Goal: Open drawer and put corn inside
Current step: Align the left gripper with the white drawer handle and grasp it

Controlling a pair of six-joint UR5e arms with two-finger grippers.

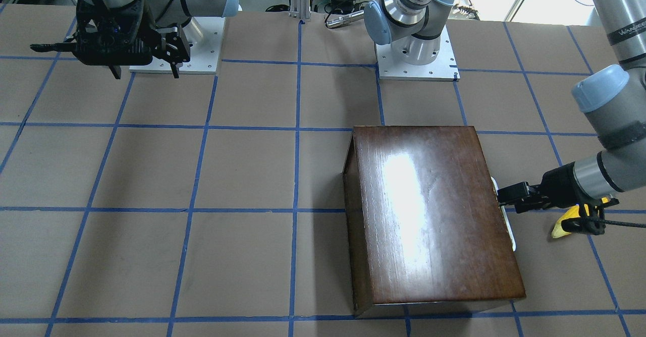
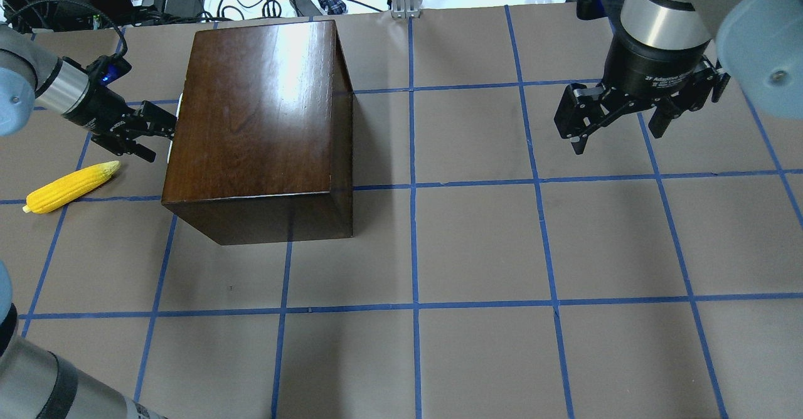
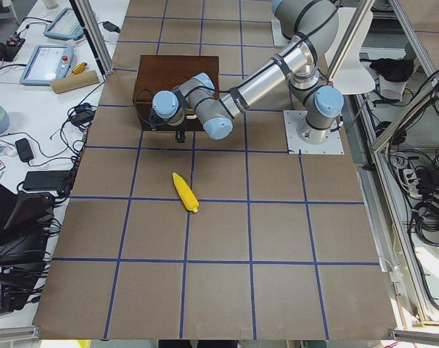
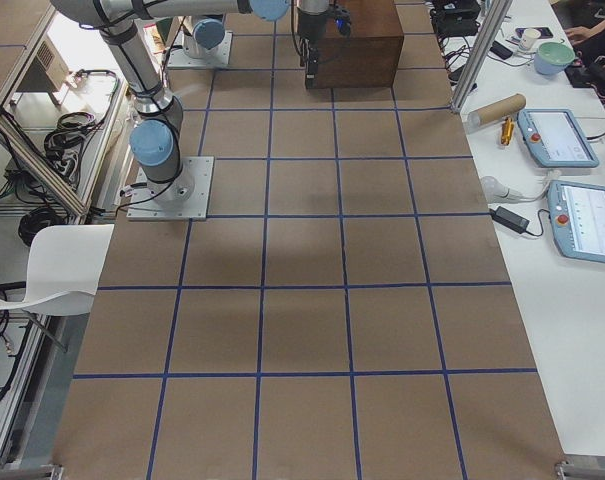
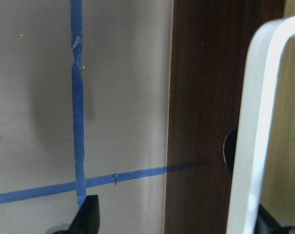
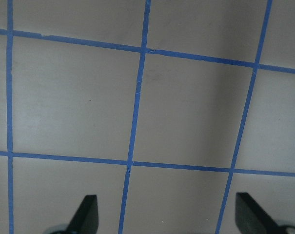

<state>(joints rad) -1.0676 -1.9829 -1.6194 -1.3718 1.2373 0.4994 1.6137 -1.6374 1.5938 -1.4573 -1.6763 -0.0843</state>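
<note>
Drawer (image 5: 201, 97), dark glossy wood front, looks shut | my left gripper (image 2: 162, 135) spread astride its white loop handle (image 5: 249, 122) | right gripper (image 2: 618, 133) spread, idle | bumpy yellow corn cob (image 2: 72, 187) beside left gripper | step 1: pinch, pull.

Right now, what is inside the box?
Nothing of its inside shows: the box top covers it all. The corn lies outside on the table, near the left end effector at the handle.

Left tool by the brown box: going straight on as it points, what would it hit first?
Likely the white handle on the dark drawer front, right ahead of the open left tool; depth is unclear.
</note>
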